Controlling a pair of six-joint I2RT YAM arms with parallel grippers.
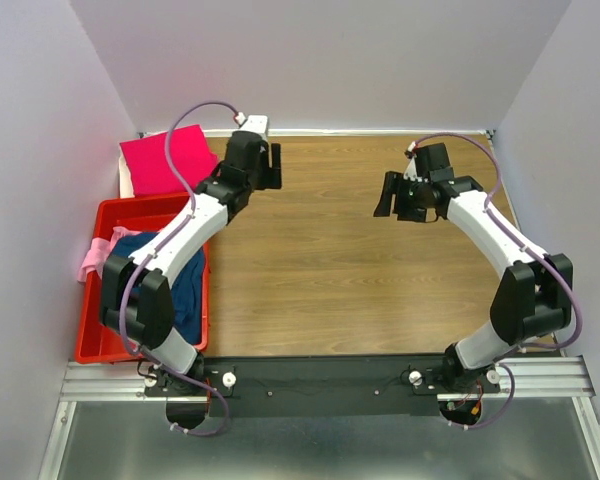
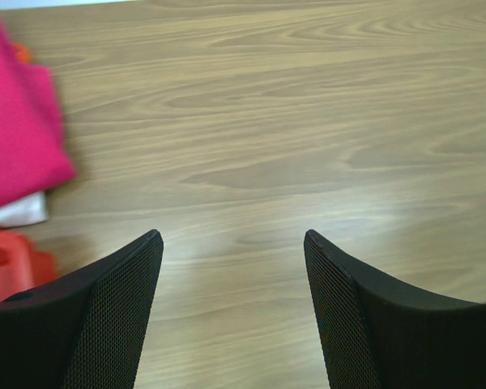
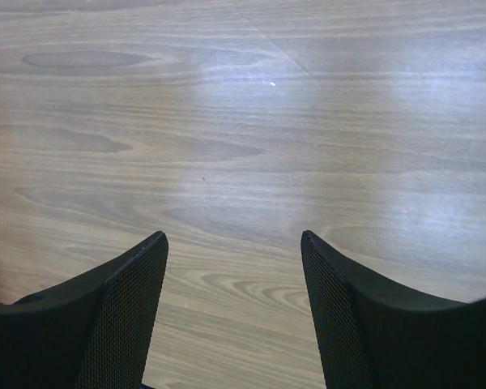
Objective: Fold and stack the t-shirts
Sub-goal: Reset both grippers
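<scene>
A folded magenta-pink t-shirt (image 1: 165,158) lies at the table's back left on top of a folded white t-shirt (image 1: 127,182); both also show in the left wrist view, the magenta one (image 2: 16,138) over the white one (image 2: 20,212). A navy blue t-shirt (image 1: 185,285) and a pale pink t-shirt (image 1: 93,256) lie crumpled in the red bin (image 1: 105,335). My left gripper (image 1: 272,166) is open and empty just right of the magenta shirt, above bare wood (image 2: 233,235). My right gripper (image 1: 388,195) is open and empty over bare table (image 3: 233,235).
The red plastic bin stands at the table's left edge, partly under my left arm; its corner shows in the left wrist view (image 2: 8,263). White walls close the table at the back and both sides. The wooden table (image 1: 330,260) lies between the arms.
</scene>
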